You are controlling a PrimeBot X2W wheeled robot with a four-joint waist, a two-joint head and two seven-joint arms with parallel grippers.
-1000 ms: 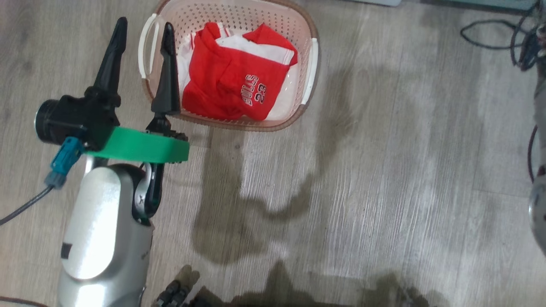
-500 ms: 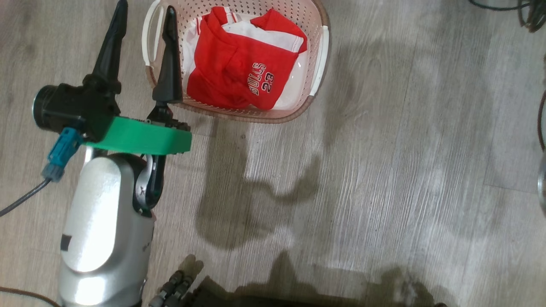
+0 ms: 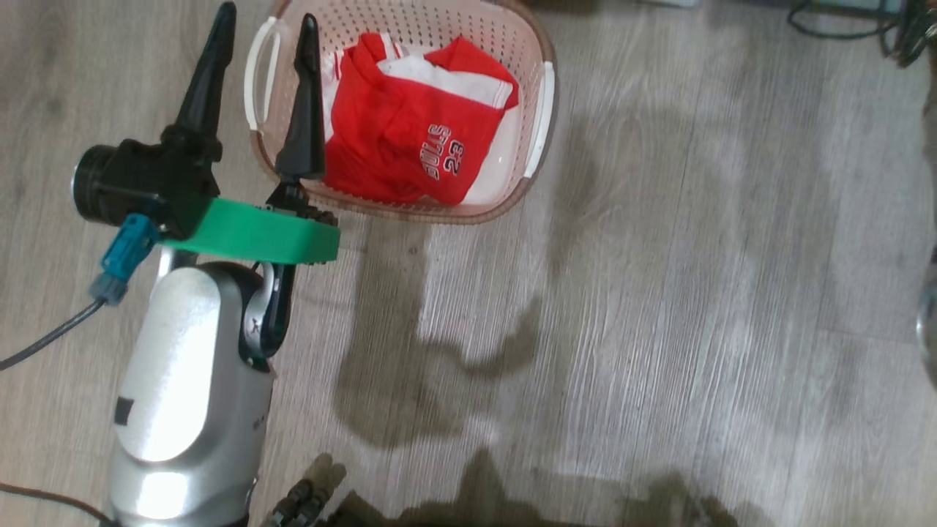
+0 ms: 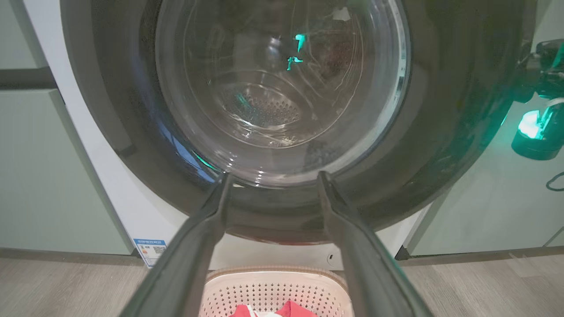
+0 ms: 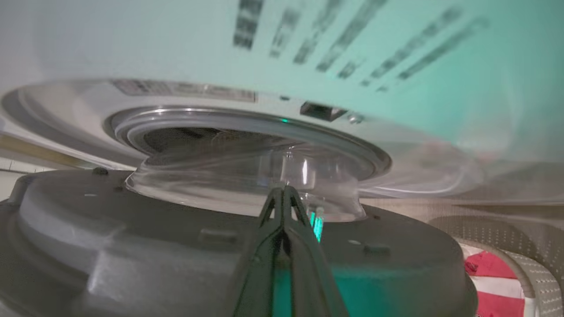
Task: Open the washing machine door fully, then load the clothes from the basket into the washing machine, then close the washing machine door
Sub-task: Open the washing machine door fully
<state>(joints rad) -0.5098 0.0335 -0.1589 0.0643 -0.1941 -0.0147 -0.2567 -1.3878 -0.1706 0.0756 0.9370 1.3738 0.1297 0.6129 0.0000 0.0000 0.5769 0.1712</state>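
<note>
1. The washing machine (image 4: pixel 123 193) stands between pale green cabinets. Its opening shows in the right wrist view, so the door is off the latch and only part way round. I judge the step in hand to be swinging it fully open.
2. The door (image 4: pixel 440 132) is seen from outside in the left wrist view, and its grey inner face with the bulging glass bowl in the right wrist view. The right gripper (image 5: pixel 284 193) is pinched shut on nothing and lies along that inner face, its tip at the foot of the bowl. Whether it touches I cannot tell. To do this well, push with the side of the fingers on the solid grey rim, not on the glass. Follow the door's arc round the hinge and carry on until it stops, so it will not drift back over the opening.
3. The drum (image 4: pixel 269 105), seen through the glass, shows bare perforated steel. I make out no laundry in it.
4. The basket (image 3: pixel 432 25) sits on the floor (image 3: pixel 659 293) just before the machine, below the door. The swinging door should pass above it.
5. The clothes (image 3: pixel 388 139), a red garment with white trim and lettering, lie crumpled in the basket. Nothing is loaded yet.
6. The left gripper (image 3: pixel 268 12) is spread wide and empty, poised above the basket's left handle, with one finger over the basket's inside.
</note>
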